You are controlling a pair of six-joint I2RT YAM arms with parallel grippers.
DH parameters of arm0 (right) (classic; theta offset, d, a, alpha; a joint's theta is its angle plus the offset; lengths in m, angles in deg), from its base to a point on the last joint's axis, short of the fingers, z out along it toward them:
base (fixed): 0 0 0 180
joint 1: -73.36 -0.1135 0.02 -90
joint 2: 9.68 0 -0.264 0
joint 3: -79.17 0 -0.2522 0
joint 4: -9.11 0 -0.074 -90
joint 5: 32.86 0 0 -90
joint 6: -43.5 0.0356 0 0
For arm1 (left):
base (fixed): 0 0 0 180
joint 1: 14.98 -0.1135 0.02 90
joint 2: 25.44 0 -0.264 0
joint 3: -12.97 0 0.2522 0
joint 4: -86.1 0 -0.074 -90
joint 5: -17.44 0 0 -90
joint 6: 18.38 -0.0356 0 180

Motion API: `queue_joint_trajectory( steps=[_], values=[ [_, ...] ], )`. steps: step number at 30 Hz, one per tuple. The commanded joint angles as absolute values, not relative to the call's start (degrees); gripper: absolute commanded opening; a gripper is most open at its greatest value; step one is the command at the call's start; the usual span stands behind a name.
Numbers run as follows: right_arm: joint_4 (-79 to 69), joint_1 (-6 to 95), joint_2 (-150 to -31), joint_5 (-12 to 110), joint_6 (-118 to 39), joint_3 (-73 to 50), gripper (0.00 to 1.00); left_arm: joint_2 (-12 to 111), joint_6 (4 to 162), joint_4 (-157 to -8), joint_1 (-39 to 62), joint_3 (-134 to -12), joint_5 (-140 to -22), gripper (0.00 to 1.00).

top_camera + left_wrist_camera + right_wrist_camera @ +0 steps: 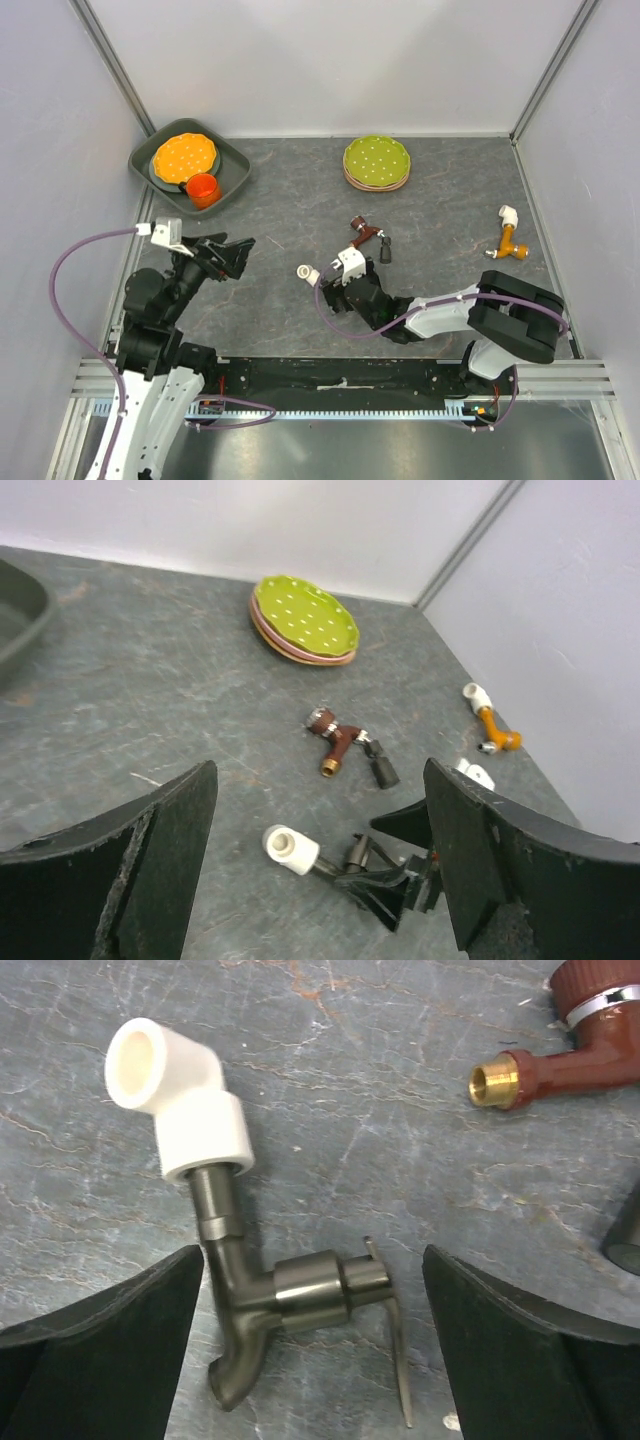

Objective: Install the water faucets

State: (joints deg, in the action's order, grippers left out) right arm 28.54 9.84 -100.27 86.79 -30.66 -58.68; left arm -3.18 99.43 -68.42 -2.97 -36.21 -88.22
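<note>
1. Your right tool (pixel 312 1260) stood released astride the dark grey tap (pixel 235 1305), which lay on the counter (pixel 400 1140) near the reddish-brown tap (pixel 580 1055), stem in the white elbow fitting (pixel 190 1100).
2. Your left tool (pixel 318 780) hung released, farther from the reddish-brown tap.
3. Tightening seemed the step in hand: clench the grey body squarely.

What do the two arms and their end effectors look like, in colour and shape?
Both the left arm and the right arm have black joints and white link shells. A purple cable loops along each. A white module sits at each wrist. The left end effector and the right end effector carry broad, matte black, wedge-shaped fingers with rough edges.
</note>
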Motion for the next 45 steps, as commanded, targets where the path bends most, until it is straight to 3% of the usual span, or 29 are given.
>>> queue_joint_trajectory(
  steps=[1,12,21,30,39,45],
  values=[
    [24.1,10.1,-95.2,91.8,-29.4,-56.7,0.98,-9.2,92.1,-62.7,-2.9,-35.1,-81.1,0.90],
    [9.2,19.5,-79.6,99.8,-30.9,-51.5,0.98,-17.3,91.7,-60.8,-2.7,-33.9,-77.0,0.96],
    [3.6,33.6,-52.1,104.4,-27.0,-58.0,0.98,-20.3,91.7,-59.1,-2.7,-35.5,-75.2,0.98],
    [2.7,34.1,-28.8,116.2,-29.1,-66.3,0.98,-18.6,91.6,-59.0,-2.8,-36.0,-73.9,0.98],
    [4.1,34.1,-18.4,118.7,-27.0,-72.7,0.98,-13.8,91.9,-59.4,-3.1,-36.5,-73.5,0.99],
    [4.8,34.1,-19.3,116.7,-26.2,-73.4,0.98,-13.1,91.7,-59.3,-4.5,-36.4,-73.8,0.98]
  ],
)
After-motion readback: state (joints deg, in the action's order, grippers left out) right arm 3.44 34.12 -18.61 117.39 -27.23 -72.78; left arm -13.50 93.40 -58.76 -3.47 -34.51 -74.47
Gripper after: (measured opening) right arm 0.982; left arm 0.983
